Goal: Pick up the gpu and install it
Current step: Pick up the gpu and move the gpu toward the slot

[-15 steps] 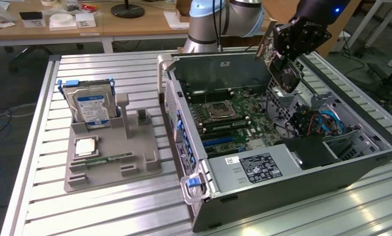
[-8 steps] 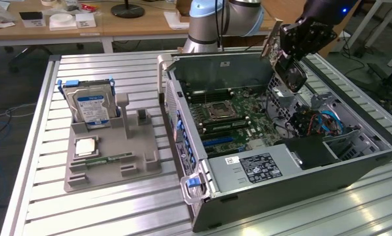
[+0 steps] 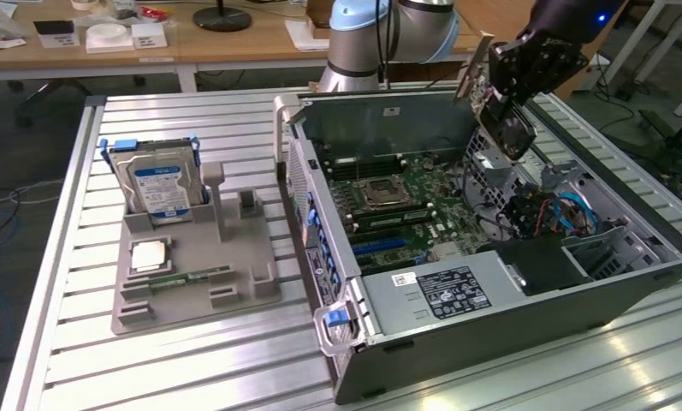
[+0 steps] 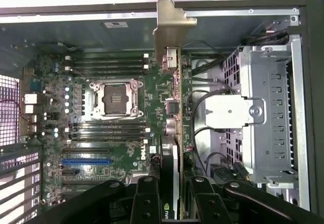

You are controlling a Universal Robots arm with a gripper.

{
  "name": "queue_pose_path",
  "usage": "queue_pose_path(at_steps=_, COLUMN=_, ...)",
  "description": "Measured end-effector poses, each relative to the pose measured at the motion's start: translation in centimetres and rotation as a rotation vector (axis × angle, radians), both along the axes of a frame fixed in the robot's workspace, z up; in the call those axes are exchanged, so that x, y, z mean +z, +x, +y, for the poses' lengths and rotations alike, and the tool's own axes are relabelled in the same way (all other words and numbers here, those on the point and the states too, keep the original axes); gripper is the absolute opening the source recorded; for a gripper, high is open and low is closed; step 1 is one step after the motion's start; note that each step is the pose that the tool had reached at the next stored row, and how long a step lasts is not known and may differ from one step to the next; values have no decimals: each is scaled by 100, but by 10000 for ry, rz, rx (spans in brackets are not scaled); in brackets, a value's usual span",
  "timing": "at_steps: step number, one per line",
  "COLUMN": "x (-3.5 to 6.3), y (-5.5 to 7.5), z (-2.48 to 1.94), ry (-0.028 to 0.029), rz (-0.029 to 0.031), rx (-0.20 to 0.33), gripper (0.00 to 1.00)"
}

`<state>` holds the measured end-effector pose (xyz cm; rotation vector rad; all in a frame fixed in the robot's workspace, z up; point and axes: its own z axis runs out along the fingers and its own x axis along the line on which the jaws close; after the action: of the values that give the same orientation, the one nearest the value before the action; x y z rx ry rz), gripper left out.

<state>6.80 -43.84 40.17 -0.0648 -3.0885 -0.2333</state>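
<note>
My gripper is shut on the gpu and holds it in the air over the open computer case, toward the exterior view's right. The card hangs tilted, with its tan end bracket pointing up and toward the back. In the wrist view the gpu appears edge-on between my black fingers, and its bracket reaches toward the case's rear wall. Below it lies the motherboard with a blue slot and black slots beside it. The card touches nothing in the case.
A silver drive cage and loose cables fill the case on the exterior view's right. On the slatted table, a grey fixture tray holds a hard drive with a blue label, a processor and a green memory stick.
</note>
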Motion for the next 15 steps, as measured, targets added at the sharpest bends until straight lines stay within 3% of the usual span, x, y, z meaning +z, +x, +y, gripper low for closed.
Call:
queue_pose_path(at_steps=1, x=-3, y=0, z=1, ry=40, rz=-46, rx=0, gripper=27)
queue_pose_path(at_steps=3, x=-9, y=0, z=1, ry=55, rz=-136, rx=1, gripper=27)
queue_pose_path(at_steps=5, x=-11, y=1, z=1, ry=38, rz=-150, rx=4, gripper=27)
queue_pose_path(at_steps=7, x=-11, y=0, z=1, ry=-69, rz=-150, rx=2, gripper=27)
queue_pose_path(at_steps=10, x=-11, y=0, z=2, ry=-378, rz=-150, rx=4, gripper=27)
queue_pose_path(at_steps=11, x=-12, y=0, z=5, ry=-431, rz=-150, rx=5, gripper=27)
queue_pose_path(at_steps=13, x=-16, y=0, z=7, ry=-433, rz=-170, rx=4, gripper=27)
queue_pose_path(at_steps=15, x=-22, y=0, z=8, ry=-394, rz=-268, rx=1, gripper=27)
